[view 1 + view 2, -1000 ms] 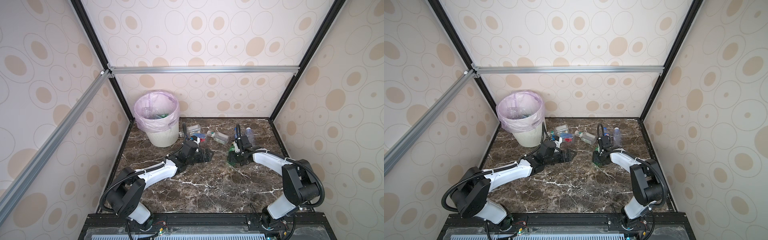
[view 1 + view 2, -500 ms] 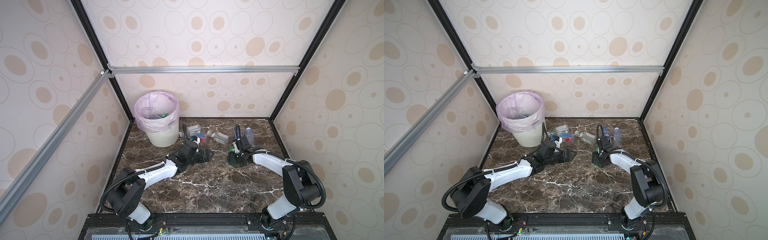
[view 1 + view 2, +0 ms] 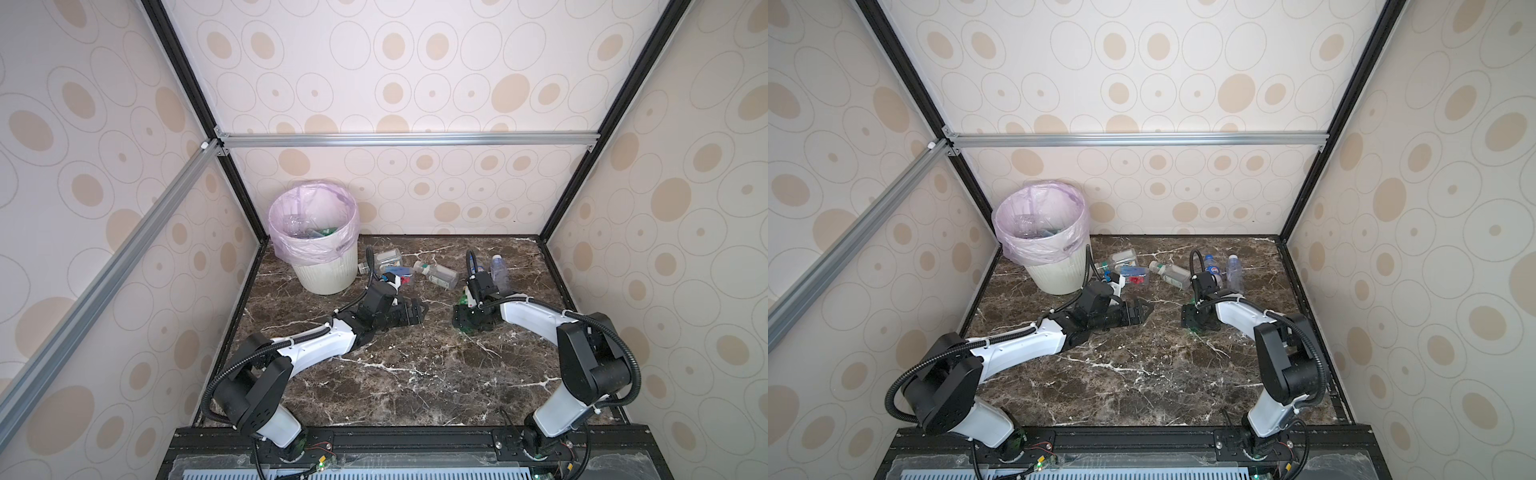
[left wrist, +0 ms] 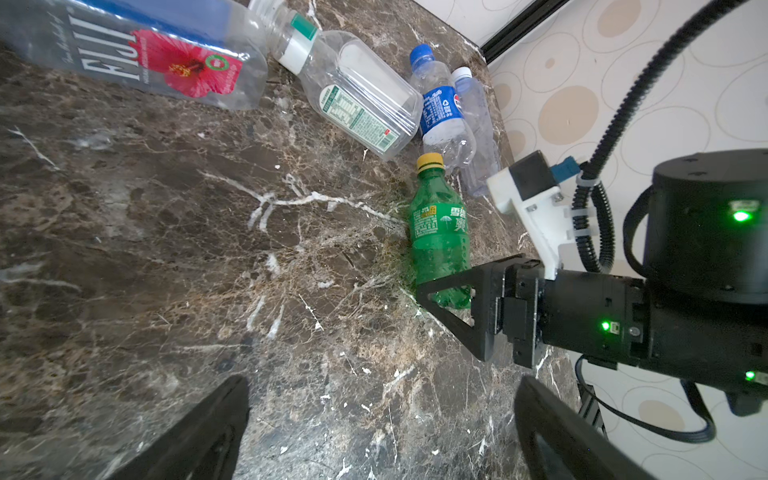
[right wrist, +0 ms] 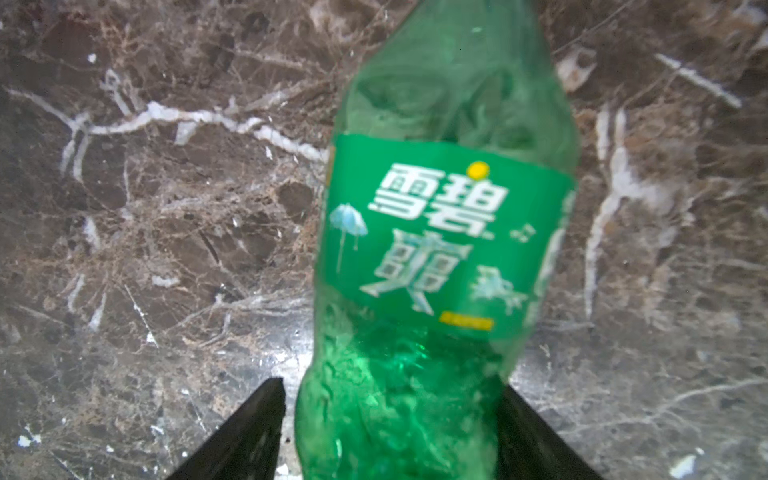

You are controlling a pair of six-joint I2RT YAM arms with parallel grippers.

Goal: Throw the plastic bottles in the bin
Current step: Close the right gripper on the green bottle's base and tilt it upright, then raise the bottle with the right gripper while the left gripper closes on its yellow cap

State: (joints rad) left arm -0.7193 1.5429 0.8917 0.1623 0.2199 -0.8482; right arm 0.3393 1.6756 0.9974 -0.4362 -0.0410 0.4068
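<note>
- "FIJI" in white capitals beside a pink-red hibiscus, on the clear square plastic bottle with a blue label [image 4: 124, 58].
- White Chinese characters "雪碧" and "爽", on the green plastic bottle with a yellow cap [image 4: 439, 241] [image 5: 446, 232].
- Pepsi globe logo, on the blue-capped clear plastic bottle with a blue label [image 4: 442, 112]; its small print is illegible.

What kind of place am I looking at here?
Probably a robot test booth: patterned panels on a metal frame, two arms mounted at a marble-look tabletop, and a bin beside scattered bottles.
</note>
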